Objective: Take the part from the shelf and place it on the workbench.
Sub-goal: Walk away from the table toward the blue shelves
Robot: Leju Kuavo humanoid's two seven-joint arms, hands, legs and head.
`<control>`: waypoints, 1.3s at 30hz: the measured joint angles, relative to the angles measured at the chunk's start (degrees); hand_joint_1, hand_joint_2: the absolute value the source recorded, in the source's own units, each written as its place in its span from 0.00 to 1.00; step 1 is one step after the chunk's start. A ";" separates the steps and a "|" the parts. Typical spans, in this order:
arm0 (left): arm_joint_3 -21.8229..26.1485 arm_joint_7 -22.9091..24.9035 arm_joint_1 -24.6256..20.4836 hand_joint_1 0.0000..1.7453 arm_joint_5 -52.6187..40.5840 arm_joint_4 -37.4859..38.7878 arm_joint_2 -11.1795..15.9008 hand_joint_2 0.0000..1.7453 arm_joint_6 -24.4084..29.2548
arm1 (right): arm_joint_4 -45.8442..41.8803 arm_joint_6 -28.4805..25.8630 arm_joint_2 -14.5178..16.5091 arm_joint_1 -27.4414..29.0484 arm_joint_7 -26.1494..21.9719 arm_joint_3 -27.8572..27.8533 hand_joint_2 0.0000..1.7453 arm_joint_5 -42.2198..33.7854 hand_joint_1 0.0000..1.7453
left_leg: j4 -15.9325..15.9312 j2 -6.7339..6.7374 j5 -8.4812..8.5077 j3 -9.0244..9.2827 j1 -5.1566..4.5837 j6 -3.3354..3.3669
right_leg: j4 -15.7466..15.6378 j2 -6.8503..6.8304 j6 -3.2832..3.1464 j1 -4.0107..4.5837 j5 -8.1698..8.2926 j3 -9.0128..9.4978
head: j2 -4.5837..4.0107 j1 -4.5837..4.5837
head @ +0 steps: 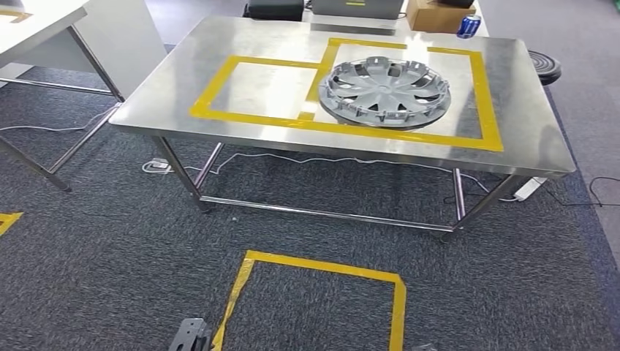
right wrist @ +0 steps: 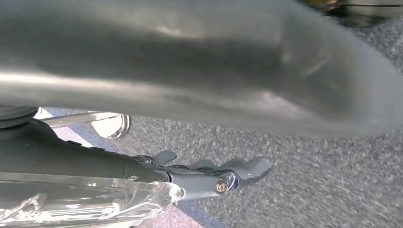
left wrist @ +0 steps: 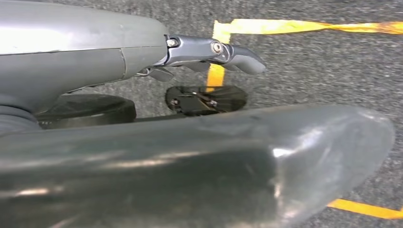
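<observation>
Part (head: 385,93), a grey wheel cover, lies flat on the workbench (head: 241,36), inside the right-hand yellow-taped frame (head: 484,88) and right of centre; its left edge overlaps the tape dividing the two frames. No hand touches it. By this position the placing step appears complete, and what remains is, at most, withdrawal. Left hand (left wrist: 211,52) hangs over the carpet (head: 110,248), its fingers extended and apart, holding nothing. Right hand (right wrist: 214,173) likewise hangs above the carpet, fingers loosely extended, holding nothing. A taped floor square (head: 322,292) lies on the near side of the workbench. Beyond the far right edge of the workbench stand a blue can (head: 468,26) and a cardboard box (head: 439,14). A second table (head: 36,22) stands at the far left.
</observation>
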 joint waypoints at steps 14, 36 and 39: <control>0.19 -0.60 -0.01 0.00 -0.76 0.00 0.08 0.00 0.36 | 0.10 -0.67 0.00 -0.41 1.10 -0.09 0.00 -2.50 0.00 | 12.08 -0.28 -6.89 -7.76 0.12 -3.42 | -16.72 -0.09 -3.39 0.06 7.69 9.37 | 0.00 -0.51; 0.41 1.60 -0.10 0.00 -1.60 0.00 -0.06 0.00 -1.11 | 0.25 -2.60 0.00 -0.25 1.62 -2.67 0.00 -4.87 0.00 | 1.21 -0.03 3.00 -3.80 -0.53 -0.52 | -10.93 -0.16 -1.35 0.33 5.01 11.51 | 0.01 -0.03; 0.40 1.59 -0.23 0.00 -1.78 0.00 -0.19 0.00 -1.34 | 0.25 -2.47 0.00 -0.59 1.25 -2.81 0.00 -4.72 0.00 | 1.31 0.02 4.48 -4.37 -0.43 -1.36 | -16.67 -0.06 -1.96 0.77 3.45 14.23 | 0.01 0.13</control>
